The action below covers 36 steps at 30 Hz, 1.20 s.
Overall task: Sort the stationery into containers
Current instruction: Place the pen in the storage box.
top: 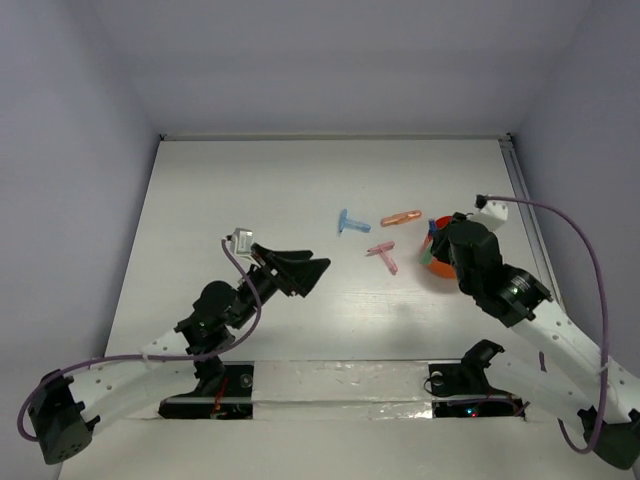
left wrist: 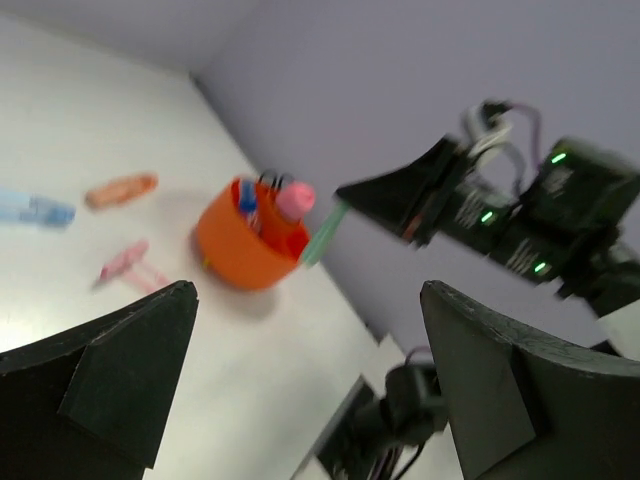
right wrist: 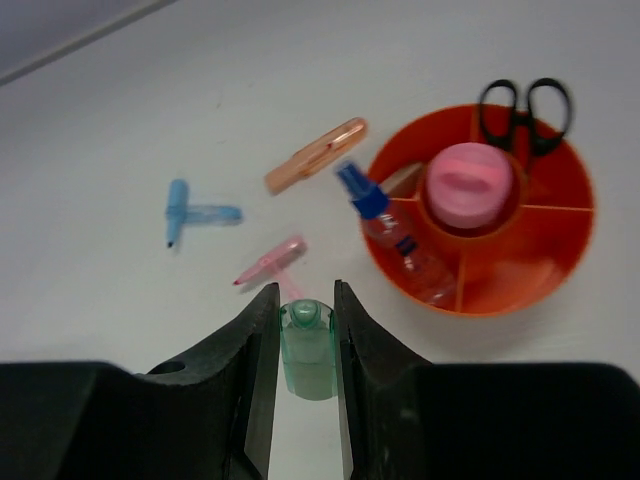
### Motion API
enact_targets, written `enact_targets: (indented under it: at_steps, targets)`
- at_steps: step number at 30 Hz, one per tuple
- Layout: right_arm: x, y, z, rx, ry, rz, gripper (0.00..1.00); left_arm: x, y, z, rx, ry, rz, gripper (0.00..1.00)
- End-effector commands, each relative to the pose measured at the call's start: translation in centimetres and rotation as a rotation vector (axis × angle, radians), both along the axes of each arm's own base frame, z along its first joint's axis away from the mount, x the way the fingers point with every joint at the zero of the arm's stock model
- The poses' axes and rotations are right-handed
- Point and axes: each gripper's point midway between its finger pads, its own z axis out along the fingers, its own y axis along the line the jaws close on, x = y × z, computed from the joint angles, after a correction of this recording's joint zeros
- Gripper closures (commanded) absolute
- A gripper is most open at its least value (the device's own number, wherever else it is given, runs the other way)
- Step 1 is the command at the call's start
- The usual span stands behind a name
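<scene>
Right wrist cam, nearest: the right claw (right wrist: 304, 305) is clenched on the pale green stick (right wrist: 305, 350). The stick's capped end pokes out past the fingertips, and its other end is hidden btwn the fingers. It is held above the white desk (right wrist: 120, 110), just beside the near-left rim of the orange-red bowl (right wrist: 500, 295).

The bowl is round, w/ thin walls splitting it into wedge compartments around a centre cup.
- The pink cylindrical tube (right wrist: 468, 185) stands upright in the centre cup.
- The black-handled scissors (right wrist: 525, 110) sit in the far wedge w/ handles up; the blades are hidden inside.
- The clear-blue piece (right wrist: 400, 235) lies slanted w/ its lower end in a left wedge and its blue cap out over the rim.
- A tan bit shows left of the tube, too small to identify.

On the desk left of the bowl, all apart from each other:
- The pink T-shaped piece (right wrist: 272, 263) is closest to the claw.
- The light blue T-shaped piece (right wrist: 190, 212) lies farther left.
- A slim orange-pink capped piece (right wrist: 315, 155) lies farthest.

Top cam: the left claw (top: 303, 268) is released, fingers spread wide w/ nothing btwn them. It hovers over the desk's left-centre, well apart from the stationery.

Hard to see: in the top cam the right arm covers nearly all of the bowl, leaving only an orange sliver. The left wrist cam is blurred, so bowl, tube and green stick read only as colour blobs.
</scene>
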Motion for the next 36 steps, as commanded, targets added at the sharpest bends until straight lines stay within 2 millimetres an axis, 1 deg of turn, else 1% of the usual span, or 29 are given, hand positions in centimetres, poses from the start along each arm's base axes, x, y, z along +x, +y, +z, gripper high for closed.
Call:
enact_targets:
  at_steps: [1, 2, 3, 4, 5, 6, 7, 8, 9, 10, 12, 14, 15, 16, 18, 19, 20, 21, 22, 24, 28, 29, 30, 31, 34, 36]
  targets:
    - [-1.3, -5.9, 0.0, -0.093, -0.029, -0.266, 1.0, -2.3, 0.2, 0.4, -0.148, -0.001, -0.109, 0.07]
    - [-1.3, -6.6, -0.1, -0.109, -0.029, -0.301, 1.0, -2.6, 0.4, 0.2, -0.159, -0.007, -0.119, 0.06]
    - [-1.4, -7.1, -0.2, -0.128, -0.027, -0.328, 1.0, -2.7, 0.5, -0.6, -0.138, -0.005, -0.118, 0.06]
    - [-1.8, -8.4, -0.7, -0.184, -0.019, -0.387, 1.0, -2.5, 0.6, -0.5, -0.122, -0.017, -0.104, 0.05]
    - [-2.1, -9.2, -0.9, -0.198, -0.014, -0.424, 1.0, -2.4, 0.7, -0.3, -0.094, -0.033, -0.093, 0.05]
    - [-2.4, -9.6, -0.9, -0.183, -0.02, -0.456, 1.0, -2.2, 0.6, -0.7, -0.042, -0.032, -0.08, 0.04]
    - [-2.9, -10.4, -1.0, -0.208, -0.018, -0.484, 1.0, -1.9, 0.8, 1.1, -0.026, -0.084, -0.052, 0.03]
    - [-3.2, -11.0, -0.9, -0.203, -0.032, -0.507, 1.0, -1.7, 0.7, 1.4, -0.007, -0.095, -0.046, 0.02]
    - [-3.3, -11.2, -0.9, -0.204, -0.04, -0.513, 1.0, -1.6, 0.6, 1.6, 0.011, -0.103, -0.041, 0.01]
    - [-3.2, -11.5, -0.9, -0.196, -0.049, -0.529, 1.0, -1.5, 0.6, 2.7, 0.018, -0.136, -0.034, 0.01]
    - [-3.1, -12.0, -1.5, -0.198, -0.044, -0.553, 1.0, -1.1, 0.0, 3.4, 0.045, -0.157, -0.033, 0.01]
    - [-2.7, -12.5, -1.7, -0.196, -0.05, -0.591, 1.0, -0.6, -0.4, 3.4, 0.091, -0.182, -0.025, 0.01]
    - [-2.4, -12.3, -1.9, -0.202, -0.046, -0.596, 1.0, -0.3, -0.9, 3.0, 0.121, -0.179, -0.025, 0.01]
    - [-2.1, -12.5, -1.7, -0.195, -0.061, -0.616, 1.0, -0.1, -1.1, 3.6, 0.127, -0.193, -0.021, 0.01]
    - [-1.9, -12.8, -1.8, -0.214, -0.065, -0.63, 1.0, 0.4, -1.4, 3.4, 0.16, -0.205, -0.008, 0.01]
    - [-1.2, -12.4, -1.5, -0.19, -0.094, -0.625, 1.0, 0.6, -1.5, 3.2, 0.168, -0.203, -0.002, 0.01]
    - [-1.1, -12.9, -1.5, -0.219, -0.09, -0.628, 1.0, 0.8, -1.7, 3.1, 0.168, -0.205, -0.003, 0.01]
    - [-0.8, -12.9, -1.5, -0.222, -0.098, -0.627, 1.0, 0.8, -1.8, 2.7, 0.17, -0.202, -0.005, 0.01]
    - [-0.2, -12.6, -1.7, -0.192, -0.114, -0.613, 1.0, 0.8, -2.0, 2.6, 0.171, -0.204, -0.013, 0.01]
    - [0.1, -12.9, -1.7, -0.187, -0.117, -0.621, 1.0, 0.9, -2.4, 2.1, 0.182, -0.2, -0.023, 0.01]
    - [1.0, -13.4, -1.3, -0.177, -0.147, -0.632, 1.0, 1.0, -2.8, 1.5, 0.198, -0.196, -0.035, 0.01]
    - [1.1, -13.5, -1.6, -0.183, -0.144, -0.631, 1.0, 1.0, -2.9, 1.4, 0.199, -0.195, -0.035, 0.01]
    - [1.3, -13.4, -1.8, -0.186, -0.143, -0.62, 1.0, 1.1, -2.9, 1.4, 0.198, -0.195, -0.033, 0.01]
    - [1.9, -12.8, -1.6, -0.16, -0.162, -0.595, 1.0, 1.1, -2.9, 1.4, 0.197, -0.195, -0.03, 0.01]
    - [2.7, -12.6, -1.7, -0.182, -0.168, -0.577, 1.0, 1.0, -3.2, 1.7, 0.188, -0.201, -0.045, 0.01]
    - [3.0, -12.4, -1.9, -0.181, -0.154, -0.578, 1.0, 1.0, -3.4, 1.5, 0.19, -0.193, -0.052, 0.01]
